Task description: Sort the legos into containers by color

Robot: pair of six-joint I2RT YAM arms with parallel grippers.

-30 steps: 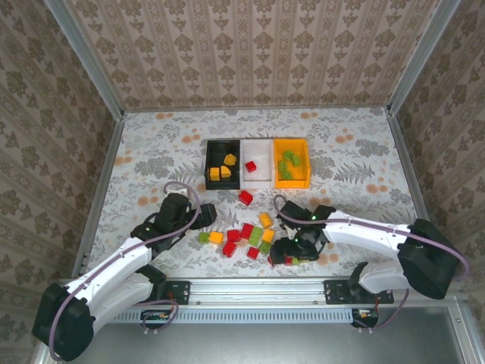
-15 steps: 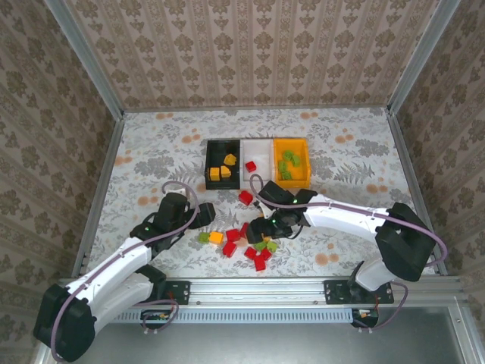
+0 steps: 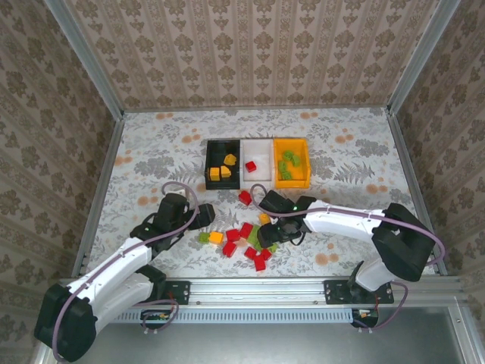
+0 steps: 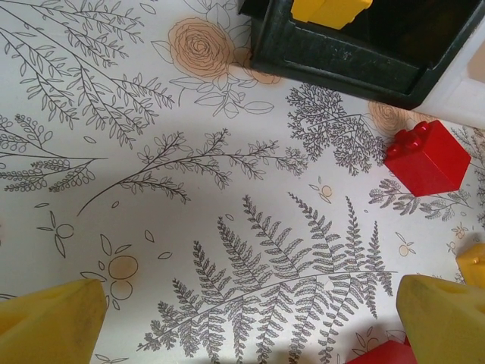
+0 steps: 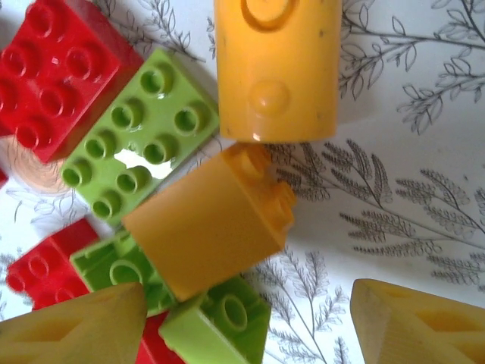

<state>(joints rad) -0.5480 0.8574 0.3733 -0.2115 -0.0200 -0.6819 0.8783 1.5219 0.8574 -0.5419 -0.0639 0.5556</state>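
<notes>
Top external: black bin (image 3: 209, 163) holds orange-yellow bricks (image 3: 220, 173).

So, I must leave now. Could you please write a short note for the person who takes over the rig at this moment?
Left gripper: open, empty, over bare table near the black bin.
Right gripper: open, empty, low over the loose pile, an orange-yellow brick just ahead of it.
Done: orange-yellow bricks in the black bin, one red brick in the white bin, green bricks in the orange-yellow bin.
To do: sort the pile and the lone red brick.
</notes>
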